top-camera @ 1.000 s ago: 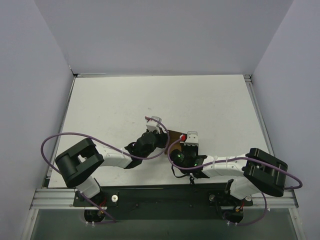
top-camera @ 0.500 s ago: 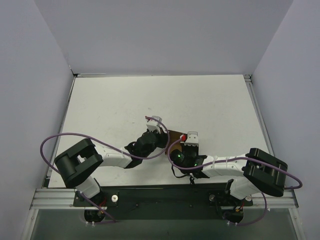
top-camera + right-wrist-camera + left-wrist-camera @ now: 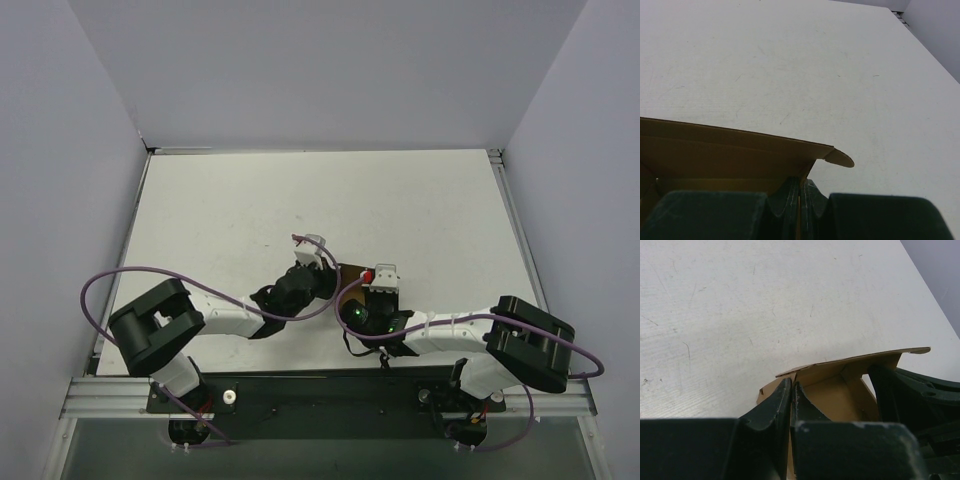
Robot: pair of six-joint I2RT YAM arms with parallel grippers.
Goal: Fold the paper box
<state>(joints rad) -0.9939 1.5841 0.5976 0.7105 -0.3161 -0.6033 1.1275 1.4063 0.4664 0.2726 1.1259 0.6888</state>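
The paper box (image 3: pixel 350 272) is a brown cardboard piece, partly folded up, held between both arms near the table's front middle. In the left wrist view my left gripper (image 3: pixel 791 388) is shut on one upright wall of the box (image 3: pixel 837 392), whose hollow inside faces the camera. The right arm's dark gripper body (image 3: pixel 912 395) sits against the box's right side. In the right wrist view my right gripper (image 3: pixel 802 186) is shut on a thin cardboard wall under a long raised panel (image 3: pixel 725 145) that ends in a rounded tab (image 3: pixel 841 159).
The white table (image 3: pixel 250 200) stretches behind the box to pale walls on three sides. Purple cables (image 3: pixel 130 272) loop off both arms. A metal rail (image 3: pixel 330 395) with the arm bases runs along the near edge.
The left gripper, still shut on the box, has shifted slightly to the right and toward the front. The right arm has stayed in place.
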